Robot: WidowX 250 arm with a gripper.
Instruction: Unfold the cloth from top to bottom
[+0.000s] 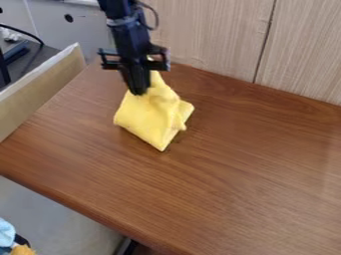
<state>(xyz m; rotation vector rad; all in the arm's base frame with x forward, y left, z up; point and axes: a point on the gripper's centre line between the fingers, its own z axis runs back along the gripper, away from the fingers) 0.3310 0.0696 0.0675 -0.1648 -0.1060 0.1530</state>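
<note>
In the camera view, can make out a folded yellow cloth (146, 119) on a brown wooden counter (253, 169), near the far edge. Looks creased and layered, with a narrow raised peak at the top, a rounded corner at the left, a point toward the near side and a small flap at the right. Can find the black tool (138, 82) hanging at the upper left part of the cloth, pointing down and hiding some of it. Cannot tell the tool released from clenched, nor confirm any grip on the cloth.

Beyond the cloth, can see pale wood-grain panels (206, 35) with a dark upright seam. To the left of the cloth, can spot a tan board (47, 82) along the counter, and past that a black cable (27, 33). Well below and left of the cloth, can glimpse a light-blue item (6, 233) beside an orange item (22, 250), both cut off.
</note>
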